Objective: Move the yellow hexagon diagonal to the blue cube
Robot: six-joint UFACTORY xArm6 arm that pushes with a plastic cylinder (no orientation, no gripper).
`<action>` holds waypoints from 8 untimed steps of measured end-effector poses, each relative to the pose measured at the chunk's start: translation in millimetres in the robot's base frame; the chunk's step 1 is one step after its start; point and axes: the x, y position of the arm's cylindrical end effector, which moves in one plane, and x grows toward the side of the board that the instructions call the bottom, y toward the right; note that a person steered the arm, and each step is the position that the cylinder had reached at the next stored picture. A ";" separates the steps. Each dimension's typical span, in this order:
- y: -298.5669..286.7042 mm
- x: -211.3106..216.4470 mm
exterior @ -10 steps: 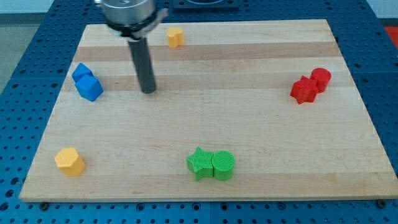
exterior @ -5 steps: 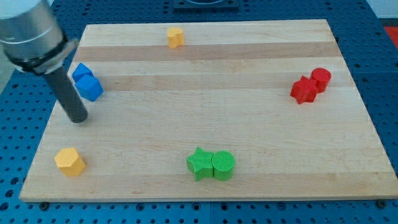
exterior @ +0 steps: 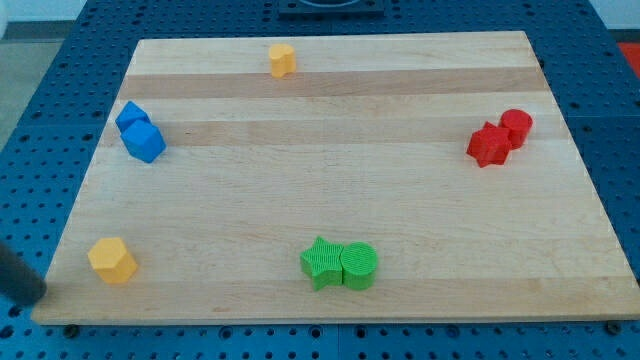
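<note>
A yellow block that looks hexagonal lies near the board's bottom left corner. The blue cube sits at the view's left, touching a second blue block just above it. Only the lower end of my dark rod shows, at the view's bottom left edge. My tip is at the wooden board's left edge, left of the yellow hexagon and a little lower, apart from it.
A second, smaller yellow block lies near the top edge. Two red blocks touch at the right. A green star and a green round block touch near the bottom middle.
My rod has swept from the upper middle of the board past the blue blocks down to the bottom left corner. No block has moved.
</note>
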 end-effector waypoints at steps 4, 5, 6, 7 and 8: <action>70.0 -61.8; 81.4 -103.6; 90.3 -149.9; 91.8 -165.7; 89.8 -164.1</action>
